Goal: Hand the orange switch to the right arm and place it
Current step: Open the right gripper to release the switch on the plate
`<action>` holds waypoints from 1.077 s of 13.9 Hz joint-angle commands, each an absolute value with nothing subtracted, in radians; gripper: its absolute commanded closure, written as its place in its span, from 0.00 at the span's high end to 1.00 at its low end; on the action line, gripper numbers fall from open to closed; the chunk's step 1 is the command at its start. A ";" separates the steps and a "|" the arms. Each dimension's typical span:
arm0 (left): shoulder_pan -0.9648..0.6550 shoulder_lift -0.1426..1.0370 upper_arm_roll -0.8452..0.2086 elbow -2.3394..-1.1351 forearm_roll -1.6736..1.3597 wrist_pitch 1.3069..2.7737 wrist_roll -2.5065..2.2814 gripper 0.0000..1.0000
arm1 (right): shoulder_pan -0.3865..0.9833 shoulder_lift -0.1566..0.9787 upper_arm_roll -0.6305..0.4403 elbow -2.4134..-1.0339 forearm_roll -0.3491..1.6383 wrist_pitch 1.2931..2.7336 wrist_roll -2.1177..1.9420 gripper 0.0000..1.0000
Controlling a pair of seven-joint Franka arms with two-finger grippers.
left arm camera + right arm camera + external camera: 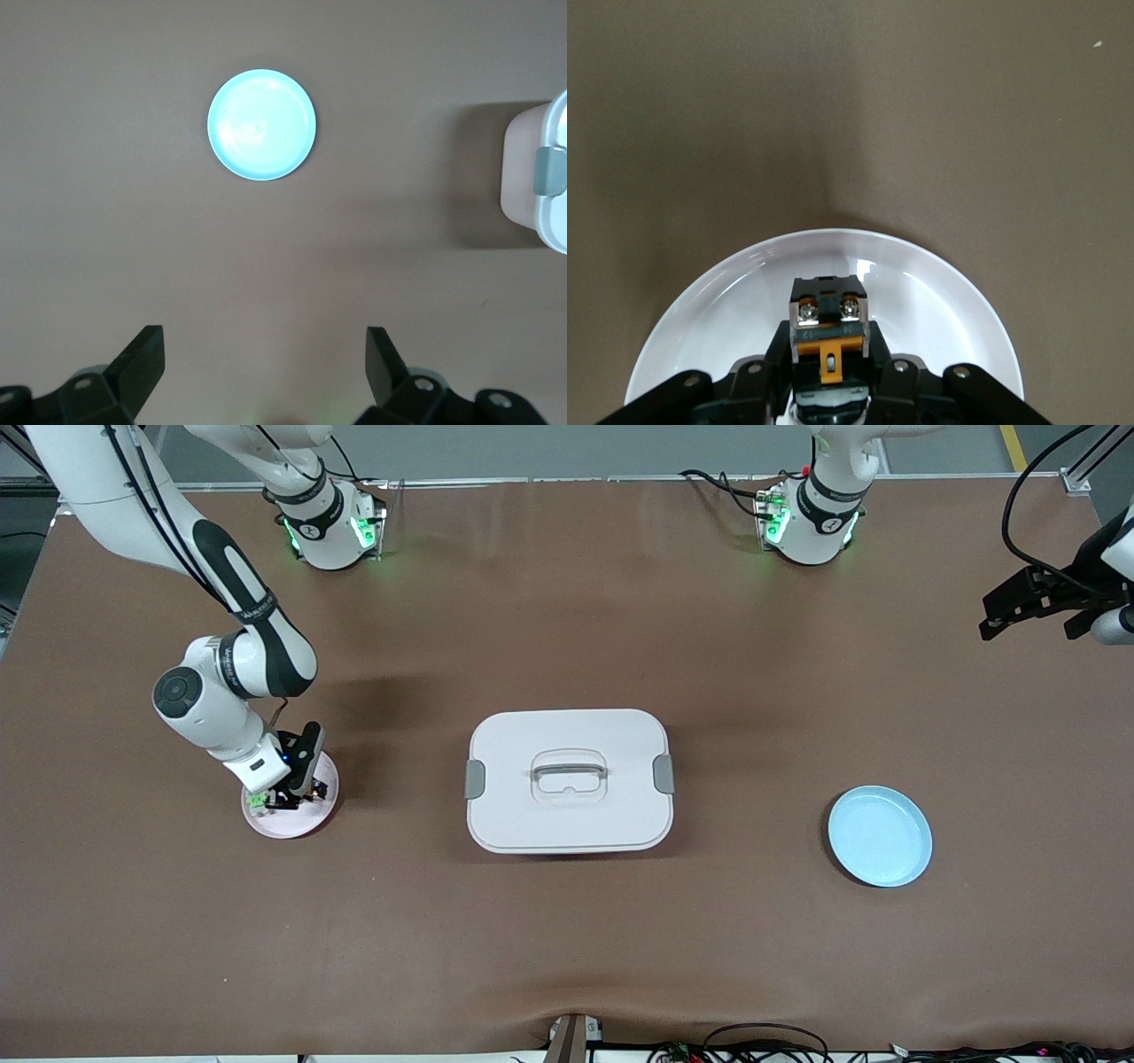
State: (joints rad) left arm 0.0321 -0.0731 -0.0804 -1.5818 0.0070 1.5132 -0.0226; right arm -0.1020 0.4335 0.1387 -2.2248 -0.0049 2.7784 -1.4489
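Observation:
The orange switch (829, 332), a small black block with an orange face and two screws, sits between the fingers of my right gripper (829, 359), which is shut on it. In the front view the right gripper (297, 784) is low over a pink plate (285, 828) at the right arm's end of the table. The same plate (939, 301) shows under the switch in the right wrist view. I cannot tell whether the switch touches it. My left gripper (1028, 607) waits open and empty, high over the left arm's end; its fingers (142, 363) stand wide apart.
A small clear part with green markings (257, 803) lies on the pink plate beside the right gripper. A white lidded box (570, 779) with grey clips stands mid-table. A light blue plate (880, 835) lies empty toward the left arm's end, and the left wrist view shows this blue plate (262, 125) too.

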 commanded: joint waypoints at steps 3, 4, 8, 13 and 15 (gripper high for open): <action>0.029 -0.086 -0.092 -1.591 -0.008 1.505 -0.029 1.00 | -0.104 0.448 0.138 -2.223 -0.023 2.781 -1.450 0.00; 0.029 -0.083 -0.092 -1.591 -0.008 1.506 -0.029 1.00 | -0.106 0.448 0.138 -2.221 -0.025 2.781 -1.450 0.00; 0.031 -0.080 -0.092 -1.589 -0.005 1.508 -0.028 1.00 | -0.109 0.449 0.137 -2.212 -0.031 2.777 -1.451 0.08; 0.035 -0.089 -0.092 -1.594 -0.005 1.503 -0.023 1.00 | -0.104 0.448 0.137 -2.197 -0.032 2.763 -1.447 1.00; 0.035 -0.089 -0.091 -1.595 -0.002 1.502 -0.023 1.00 | -0.106 0.443 0.138 -2.183 -0.032 2.738 -1.447 1.00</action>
